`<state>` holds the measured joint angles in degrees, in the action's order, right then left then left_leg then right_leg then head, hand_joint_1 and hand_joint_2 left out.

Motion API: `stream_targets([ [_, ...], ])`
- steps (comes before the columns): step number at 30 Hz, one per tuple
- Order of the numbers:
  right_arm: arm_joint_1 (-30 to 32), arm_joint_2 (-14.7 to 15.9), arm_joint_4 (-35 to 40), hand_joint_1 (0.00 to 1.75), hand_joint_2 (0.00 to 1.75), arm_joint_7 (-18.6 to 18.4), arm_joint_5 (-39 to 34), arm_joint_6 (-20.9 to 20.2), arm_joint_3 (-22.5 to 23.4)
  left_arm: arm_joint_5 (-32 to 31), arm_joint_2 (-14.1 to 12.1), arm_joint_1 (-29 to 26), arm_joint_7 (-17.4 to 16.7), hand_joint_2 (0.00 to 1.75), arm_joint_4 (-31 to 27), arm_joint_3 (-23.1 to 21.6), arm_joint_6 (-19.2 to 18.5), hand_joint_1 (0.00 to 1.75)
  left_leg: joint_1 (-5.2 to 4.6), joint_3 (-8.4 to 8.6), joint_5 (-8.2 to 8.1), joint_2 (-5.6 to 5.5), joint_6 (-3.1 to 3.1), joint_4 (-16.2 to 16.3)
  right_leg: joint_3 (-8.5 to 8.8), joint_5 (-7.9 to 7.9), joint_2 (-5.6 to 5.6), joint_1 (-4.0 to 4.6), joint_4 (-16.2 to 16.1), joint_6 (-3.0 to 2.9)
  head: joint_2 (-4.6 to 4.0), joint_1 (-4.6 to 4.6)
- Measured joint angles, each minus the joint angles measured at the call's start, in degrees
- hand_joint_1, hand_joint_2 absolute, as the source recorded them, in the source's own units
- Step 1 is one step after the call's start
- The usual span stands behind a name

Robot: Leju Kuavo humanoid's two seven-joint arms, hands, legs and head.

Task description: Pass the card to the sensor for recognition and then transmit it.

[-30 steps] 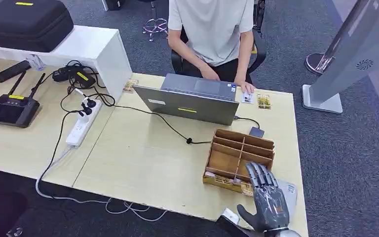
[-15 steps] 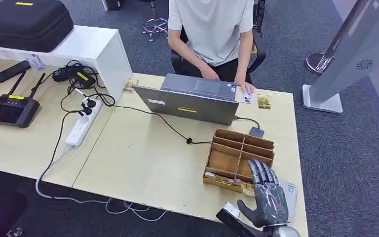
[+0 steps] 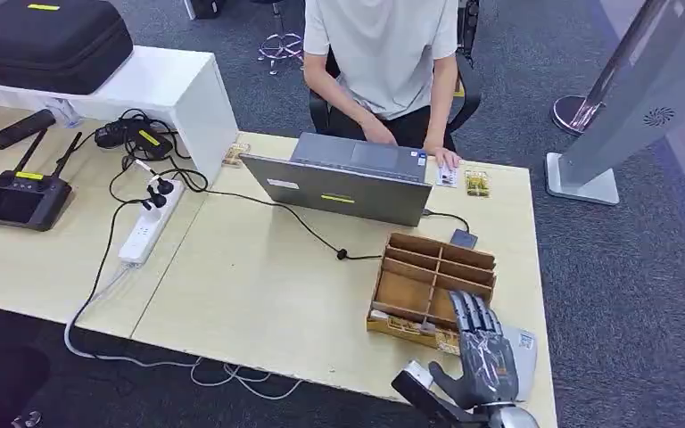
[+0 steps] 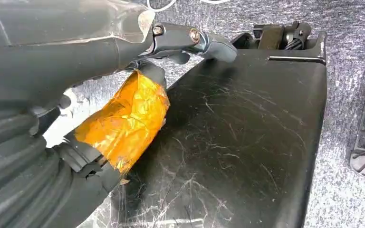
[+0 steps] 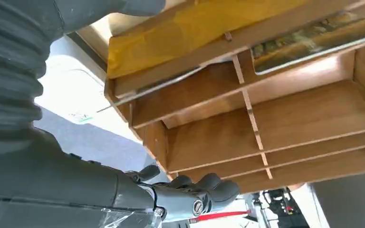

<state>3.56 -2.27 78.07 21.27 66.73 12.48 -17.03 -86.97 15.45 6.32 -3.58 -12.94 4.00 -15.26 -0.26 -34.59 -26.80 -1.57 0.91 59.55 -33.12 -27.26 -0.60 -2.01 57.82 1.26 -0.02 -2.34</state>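
My right robot hand (image 3: 484, 360) hovered at the near right edge of the table (image 3: 259, 285), fingers spread apart and holding nothing, their tips over the near corner of the wooden divider box (image 3: 433, 278). Through the right wrist view the box's (image 5: 266, 118) bare compartments showed close by, and a card (image 5: 313, 42) with a brownish printed face lay in one of its slots, apart from my fingers (image 5: 204, 187). My left robot hand (image 4: 190, 40) hung low over a scratched black surface beside grey carpet; I could not tell whether its fingers were apart or together. Across the table a person (image 3: 383, 53) sat behind a grey laptop (image 3: 343, 183), one hand near another card (image 3: 448, 176) lying on the far edge.
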Motion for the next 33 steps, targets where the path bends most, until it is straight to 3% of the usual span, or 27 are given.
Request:
stream_targets([
  [4, -0.13, -0.20, -0.81, 0.00, 1.75, 0.00, 0.00, 0.04, 0.33, -0.02, 0.00, 0.01, 0.00, 1.75, 0.00, -0.07, -0.09, 0.00, 0.00, -0.01, 0.00, 0.00, 0.00, 0.00, 0.00, 0.00, 0.00, 0.00, 0.00, 0.00, 0.00, 0.00],
  [5, -0.16, -0.31, -0.98, 1.75, 1.75, 0.00, 0.00, 0.07, 0.46, -0.02, 0.00, 0.02, 0.00, 1.75, 0.00, -0.13, -0.15, 0.00, 0.00, -0.01, 0.00, 0.00, 0.00, 0.00, 0.00, 0.00, 0.00, 0.00, 0.00, 0.00, 0.00, 0.02],
  [25, -0.60, -0.96, -1.33, 1.75, 1.75, 2.56, -1.07, 0.98, 1.42, -0.02, 0.02, 0.36, 0.68, 1.75, 0.00, -2.14, -1.31, 0.00, 0.00, 0.00, 0.00, 0.00, 0.00, 0.00, 0.01, 0.00, 0.01, 0.00, 0.00, 0.00, 0.00, 0.00],
  [33, -0.88, -1.01, -1.97, 1.75, 1.75, 3.69, -2.54, 0.92, 1.77, 0.02, 0.02, 0.67, 3.08, 1.75, 0.02, -4.00, -0.89, 0.00, 0.00, -0.01, 0.00, 0.00, 0.00, 0.00, 0.00, 0.00, 0.01, 0.00, 0.00, 0.00, 0.00, 0.00],
])
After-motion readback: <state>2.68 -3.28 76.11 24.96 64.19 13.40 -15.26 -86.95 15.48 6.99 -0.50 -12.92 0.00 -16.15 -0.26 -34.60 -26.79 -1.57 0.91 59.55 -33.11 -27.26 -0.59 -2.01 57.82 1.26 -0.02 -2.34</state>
